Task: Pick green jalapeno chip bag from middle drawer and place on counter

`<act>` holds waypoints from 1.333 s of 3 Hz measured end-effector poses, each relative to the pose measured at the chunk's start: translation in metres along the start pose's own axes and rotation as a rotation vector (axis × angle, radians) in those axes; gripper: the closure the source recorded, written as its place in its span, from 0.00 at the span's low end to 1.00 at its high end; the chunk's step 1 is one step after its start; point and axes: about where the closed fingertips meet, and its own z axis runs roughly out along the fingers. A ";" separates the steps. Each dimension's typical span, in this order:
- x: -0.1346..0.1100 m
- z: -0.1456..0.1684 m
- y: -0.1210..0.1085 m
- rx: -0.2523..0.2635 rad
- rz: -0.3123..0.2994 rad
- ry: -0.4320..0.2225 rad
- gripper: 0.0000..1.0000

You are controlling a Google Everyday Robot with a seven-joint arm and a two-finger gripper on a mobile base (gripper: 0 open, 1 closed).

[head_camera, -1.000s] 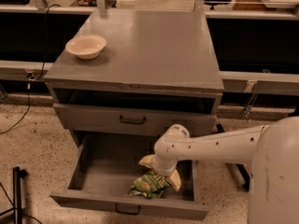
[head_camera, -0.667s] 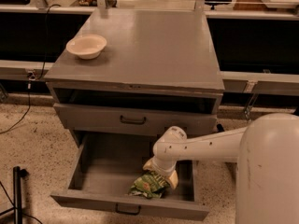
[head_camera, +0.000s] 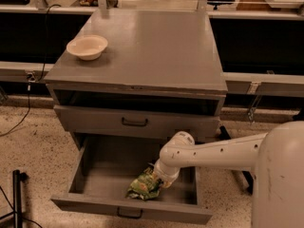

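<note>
The green jalapeno chip bag lies crumpled on the floor of the open middle drawer, near its front wall. My white arm reaches in from the right, and the gripper is down inside the drawer at the bag's right end, touching it, mostly hidden by the rounded wrist. The counter is the flat grey top of the cabinet, above and behind the drawer.
A pale bowl sits on the counter's left side. The grey drawer above is closed, with an open slot over it. My white body fills the lower right. A dark stand is on the speckled floor at the left.
The wrist has settled a little lower and left onto the bag, and the bag has shifted slightly left. Drawer and bowl are unchanged.
</note>
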 end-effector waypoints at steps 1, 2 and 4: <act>-0.019 -0.025 -0.014 0.123 -0.076 -0.029 0.95; -0.041 -0.073 -0.024 0.287 -0.165 -0.011 1.00; -0.096 -0.204 -0.056 0.557 -0.275 0.003 1.00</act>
